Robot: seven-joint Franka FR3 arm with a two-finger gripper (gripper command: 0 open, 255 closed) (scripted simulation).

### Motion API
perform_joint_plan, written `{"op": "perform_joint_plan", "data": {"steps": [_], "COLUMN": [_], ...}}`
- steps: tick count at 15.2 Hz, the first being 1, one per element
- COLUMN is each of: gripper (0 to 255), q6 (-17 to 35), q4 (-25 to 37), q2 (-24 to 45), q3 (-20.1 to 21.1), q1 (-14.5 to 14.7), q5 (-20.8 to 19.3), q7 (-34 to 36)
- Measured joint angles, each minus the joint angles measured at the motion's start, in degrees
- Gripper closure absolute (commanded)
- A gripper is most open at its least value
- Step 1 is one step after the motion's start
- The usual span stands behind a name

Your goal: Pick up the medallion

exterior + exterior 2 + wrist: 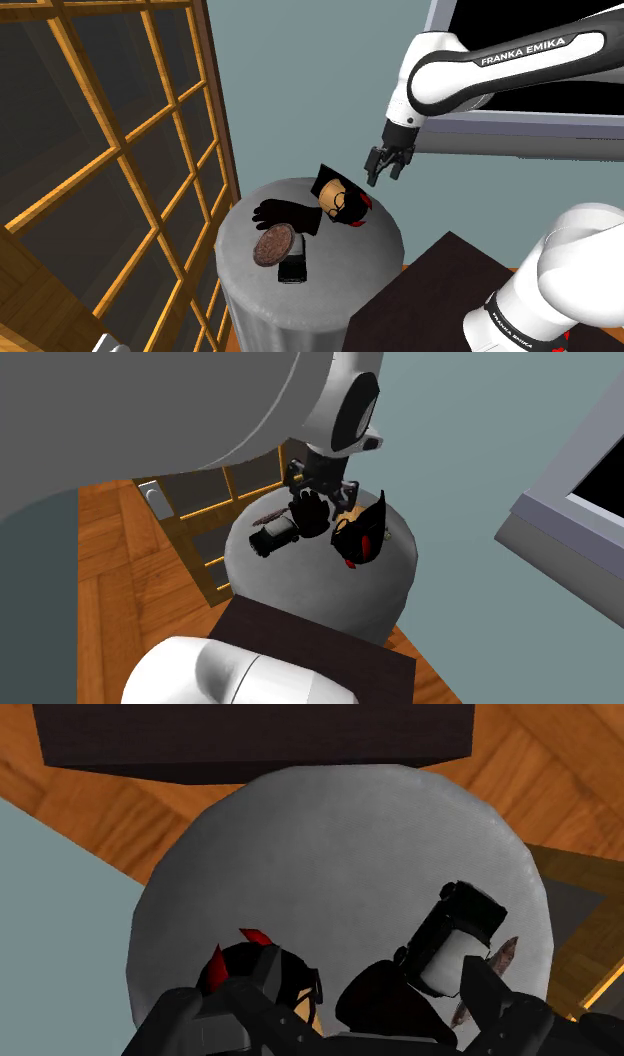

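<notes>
My hand (384,170) hung over the round grey desk (365,265), fingers apart and gripping nothing. Below it lay a black doll (338,200) with a pale head. Beyond the doll, the brown medallion (272,244) stood tilted on the desk, just beside a small black-and-white jar (292,266).

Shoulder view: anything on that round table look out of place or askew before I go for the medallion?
Nothing looks spilled or broken. The black doll with glasses appears to lie toppled. The brown medallion sits tight against a black-and-white object lying on its side, on the side away from the doll.
</notes>
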Motion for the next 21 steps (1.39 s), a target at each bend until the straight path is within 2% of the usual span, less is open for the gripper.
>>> {"op": "perform_joint_plan", "data": {"steps": [5,9,12,16,21], "gripper": [0,0,0,0,0], "q6": [11.78,19.55,23.81,28.77,31.92], "q4": [-0.87,0.62,2.75,7.75,16.37], "q2": [9.4,17.36,23.04,32.2,43.14], "q3": [-0.13,-0.27,-0.4,0.64,3.17], "q1": [3.11,6.27,8.34,10.66,10.93], "q5": [8.27,16.76,24.15,35.91,49.3], "q7": [0.05,-1.65,-4.37,-9.27,-15.51]}}
